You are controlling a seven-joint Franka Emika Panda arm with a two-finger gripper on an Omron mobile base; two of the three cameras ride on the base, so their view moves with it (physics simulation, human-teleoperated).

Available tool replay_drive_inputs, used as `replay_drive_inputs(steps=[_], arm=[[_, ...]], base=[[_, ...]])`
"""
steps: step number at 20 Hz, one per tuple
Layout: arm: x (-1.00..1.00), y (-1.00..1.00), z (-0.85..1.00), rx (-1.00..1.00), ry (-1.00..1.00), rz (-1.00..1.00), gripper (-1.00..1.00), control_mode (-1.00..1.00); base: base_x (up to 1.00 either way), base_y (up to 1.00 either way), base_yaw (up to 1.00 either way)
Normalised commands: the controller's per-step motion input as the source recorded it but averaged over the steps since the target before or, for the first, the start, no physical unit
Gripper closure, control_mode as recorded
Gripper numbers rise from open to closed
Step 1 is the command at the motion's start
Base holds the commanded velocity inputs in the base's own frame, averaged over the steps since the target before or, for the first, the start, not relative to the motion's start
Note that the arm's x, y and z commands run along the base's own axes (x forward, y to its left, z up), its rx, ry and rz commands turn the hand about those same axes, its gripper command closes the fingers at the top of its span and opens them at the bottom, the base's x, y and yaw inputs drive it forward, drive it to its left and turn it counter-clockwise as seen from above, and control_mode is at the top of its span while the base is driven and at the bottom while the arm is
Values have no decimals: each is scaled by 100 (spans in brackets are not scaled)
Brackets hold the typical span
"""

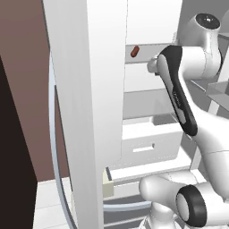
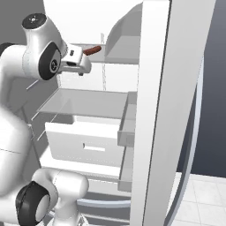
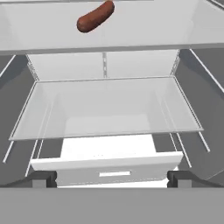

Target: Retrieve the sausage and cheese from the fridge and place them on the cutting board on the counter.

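The gripper (image 3: 112, 179) hangs nearest the hand camera, its two finger tips spread wide with nothing between them, inside the open fridge (image 1: 80, 112). The sausage (image 3: 95, 17) lies alone on a shelf above the glass shelf (image 3: 109, 109) that the gripper faces, well apart from it. The jaws probably stand wide so they can close around the sausage.

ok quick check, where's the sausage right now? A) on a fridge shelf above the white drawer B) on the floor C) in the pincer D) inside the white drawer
A: the sausage lies on an upper shelf of the fridge, above the white drawer, and the pincer is open and holds nothing.
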Motion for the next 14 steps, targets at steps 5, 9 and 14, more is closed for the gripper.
replay_drive_inputs(steps=[5, 9, 14], arm=[[32, 0, -4, 0, -12, 0, -100, -100], [41, 0, 6, 0, -14, 0, -100, -100], [47, 0, 12, 0, -11, 0, -100, -100]], base=[[0, 0, 0], [0, 0, 0], [0, 0, 0]])
